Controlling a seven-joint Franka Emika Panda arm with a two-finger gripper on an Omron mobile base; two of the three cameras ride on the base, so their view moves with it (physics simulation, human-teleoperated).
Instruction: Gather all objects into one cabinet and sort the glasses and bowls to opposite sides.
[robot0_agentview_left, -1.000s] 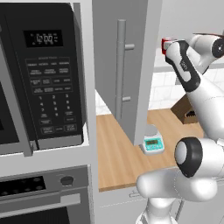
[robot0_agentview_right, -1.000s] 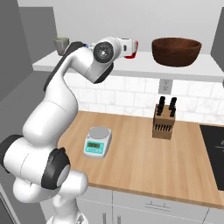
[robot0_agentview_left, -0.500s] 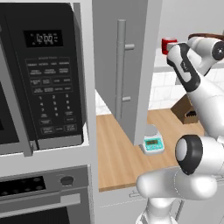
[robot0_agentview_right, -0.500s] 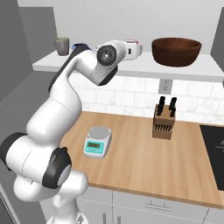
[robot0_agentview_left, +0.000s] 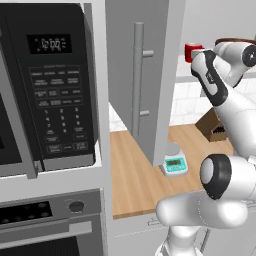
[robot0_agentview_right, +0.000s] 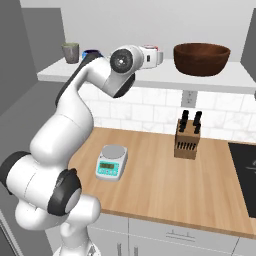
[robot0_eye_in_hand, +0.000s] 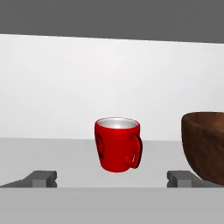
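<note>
Closer now to the red mug (robot0_eye_in_hand: 117, 144) beside the brown bowl (robot0_eye_in_hand: 205, 144), the empty hand (robot0_eye_in_hand: 113, 178) gapes wide.

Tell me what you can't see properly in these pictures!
- Mug: in the right base view the arm covers most of it; in the left base view the arm hides part of it.
- Bowl: the hand view's right edge cuts it off; its inside is hidden by the near wall.
- Blue vessel: the arm hides most of it in the right base view.
- Scale: its display is too small to read.
</note>
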